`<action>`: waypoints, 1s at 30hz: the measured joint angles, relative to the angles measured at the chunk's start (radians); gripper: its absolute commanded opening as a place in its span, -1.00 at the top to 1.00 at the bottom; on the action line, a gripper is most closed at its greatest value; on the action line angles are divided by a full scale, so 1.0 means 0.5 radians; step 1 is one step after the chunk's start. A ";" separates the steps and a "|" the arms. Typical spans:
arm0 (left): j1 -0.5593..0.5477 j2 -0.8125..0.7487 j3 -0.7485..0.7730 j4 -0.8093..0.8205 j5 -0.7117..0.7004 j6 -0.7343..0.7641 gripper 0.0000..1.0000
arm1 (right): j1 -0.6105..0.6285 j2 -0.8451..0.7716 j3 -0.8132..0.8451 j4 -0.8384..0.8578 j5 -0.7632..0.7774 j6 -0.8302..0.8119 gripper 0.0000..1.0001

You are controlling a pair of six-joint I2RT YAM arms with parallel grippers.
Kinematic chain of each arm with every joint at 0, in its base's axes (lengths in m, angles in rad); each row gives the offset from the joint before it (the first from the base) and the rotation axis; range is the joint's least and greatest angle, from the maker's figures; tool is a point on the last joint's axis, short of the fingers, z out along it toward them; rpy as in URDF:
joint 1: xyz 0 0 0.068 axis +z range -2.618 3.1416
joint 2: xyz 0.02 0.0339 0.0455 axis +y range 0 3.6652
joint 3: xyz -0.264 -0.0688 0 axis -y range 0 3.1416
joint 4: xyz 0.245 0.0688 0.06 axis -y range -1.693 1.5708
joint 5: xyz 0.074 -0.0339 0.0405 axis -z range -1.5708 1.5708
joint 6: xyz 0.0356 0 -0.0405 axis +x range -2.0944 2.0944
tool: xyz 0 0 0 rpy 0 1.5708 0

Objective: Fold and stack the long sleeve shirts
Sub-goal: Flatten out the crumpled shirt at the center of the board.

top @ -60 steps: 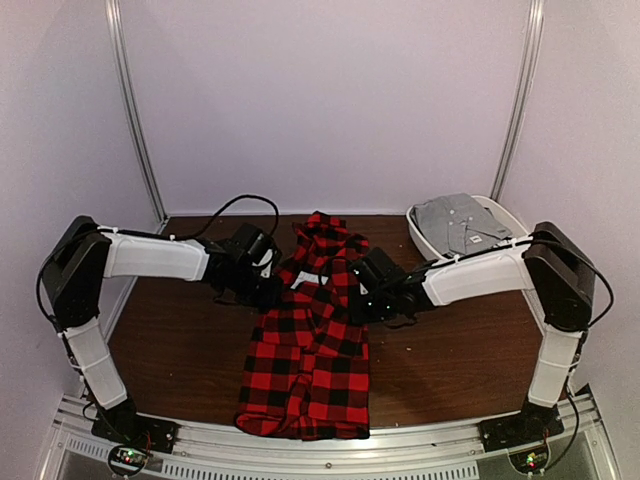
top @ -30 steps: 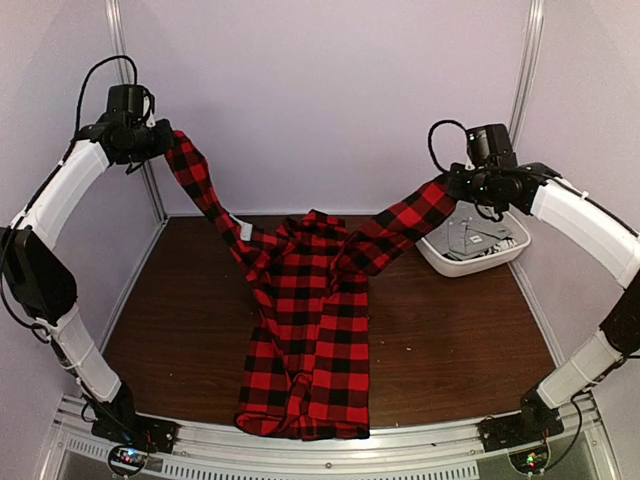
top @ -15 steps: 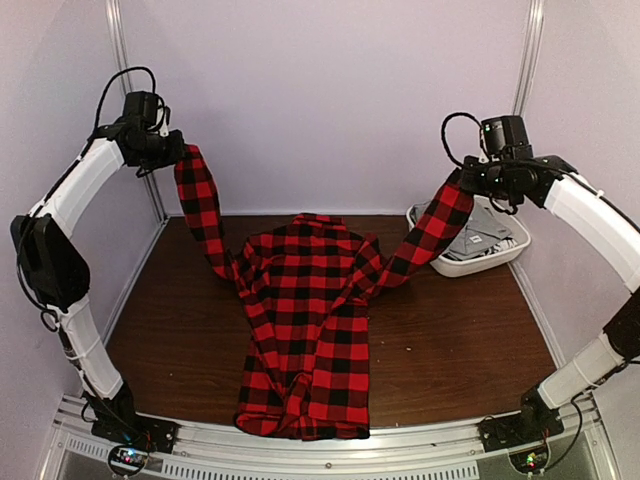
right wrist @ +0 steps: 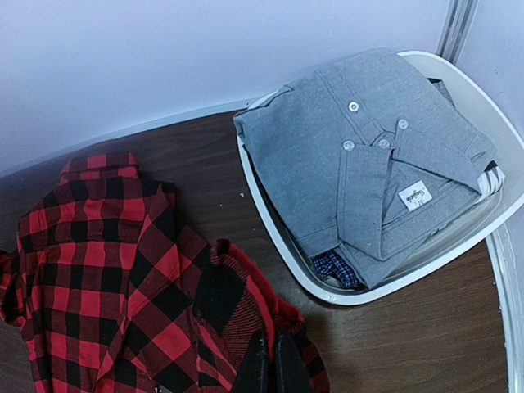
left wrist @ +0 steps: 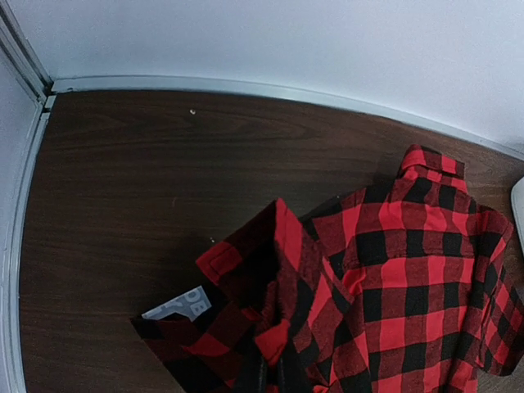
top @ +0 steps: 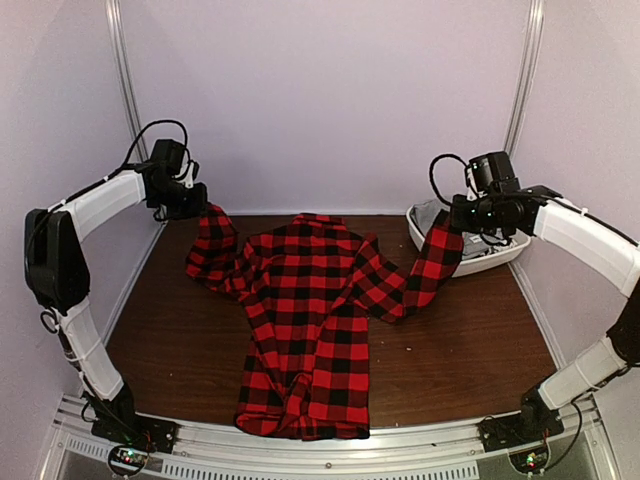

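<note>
A red-and-black check flannel shirt (top: 305, 330) lies collar-away on the brown table, its hem at the near edge. My left gripper (top: 196, 207) is shut on the left sleeve's cuff (left wrist: 246, 262) and holds it raised over the table's far left. My right gripper (top: 452, 222) is shut on the right sleeve's cuff (right wrist: 246, 303) and holds it above the table beside the bin. Both sleeves hang slack from the grippers down to the shirt's shoulders. The shirt body also shows in the left wrist view (left wrist: 409, 278) and the right wrist view (right wrist: 90, 246).
A white bin (top: 500, 258) stands at the far right, holding a folded grey button shirt (right wrist: 368, 155) over a blue check garment (right wrist: 332, 266). Walls close in the table on the far, left and right sides.
Both arms lifted the sleeves high and wide, spreading the shirt's upper part open, and still hold them up. The sleeves now hang slack from the raised grippers.
</note>
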 measured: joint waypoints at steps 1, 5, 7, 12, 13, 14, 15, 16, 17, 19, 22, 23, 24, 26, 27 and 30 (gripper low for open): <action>0.001 -0.007 -0.030 0.002 0.008 -0.004 1.00 | 0.007 0.000 -0.017 0.006 -0.003 0.003 1.00; 0.001 -0.074 -0.167 0.072 0.026 -0.016 1.00 | 0.083 0.001 -0.088 0.058 -0.014 0.024 1.00; 0.001 -0.117 -0.264 0.131 0.036 -0.024 1.00 | 0.140 0.005 -0.124 0.097 -0.018 0.038 1.00; 0.001 -0.168 -0.542 0.253 0.062 -0.065 1.00 | 0.286 0.093 -0.221 0.184 -0.018 0.078 1.00; 0.001 -0.170 -0.619 0.284 0.054 -0.075 1.00 | 0.311 0.118 -0.249 0.201 -0.018 0.084 1.00; 0.001 -0.170 -0.674 0.292 0.038 -0.087 1.00 | 0.328 0.141 -0.279 0.209 -0.017 0.089 0.99; 0.001 -0.170 -0.732 0.301 0.018 -0.098 1.00 | 0.344 0.157 -0.308 0.218 -0.017 0.095 0.97; 0.001 -0.170 -0.774 0.311 0.000 -0.107 1.00 | 0.358 0.173 -0.346 0.226 -0.016 0.102 0.93; 0.002 -0.170 -0.822 0.323 -0.032 -0.120 1.00 | 0.362 0.184 -0.386 0.231 -0.014 0.109 0.89; 0.008 -0.172 -0.908 0.350 -0.094 -0.143 1.00 | 0.361 0.194 -0.461 0.229 0.004 0.120 0.74; 0.025 -0.172 -0.973 0.365 -0.175 -0.161 0.68 | 0.359 0.200 -0.517 0.209 0.022 0.123 0.45; 0.032 -0.172 -0.976 0.369 -0.201 -0.163 0.48 | 0.359 0.200 -0.523 0.205 0.028 0.118 0.33; 0.035 -0.172 -0.976 0.377 -0.216 -0.166 0.28 | 0.359 0.200 -0.523 0.203 0.032 0.115 0.24; 0.040 -0.179 -0.976 0.400 -0.243 -0.163 0.01 | 0.369 0.199 -0.523 0.195 0.050 0.116 0.08; 0.040 -0.185 -0.976 0.404 -0.249 -0.152 -0.04 | 0.382 0.199 -0.522 0.186 0.068 0.119 0.03; 0.025 -0.237 -0.974 0.410 -0.295 -0.152 -0.10 | 0.483 0.199 -0.481 0.111 0.146 0.140 -0.02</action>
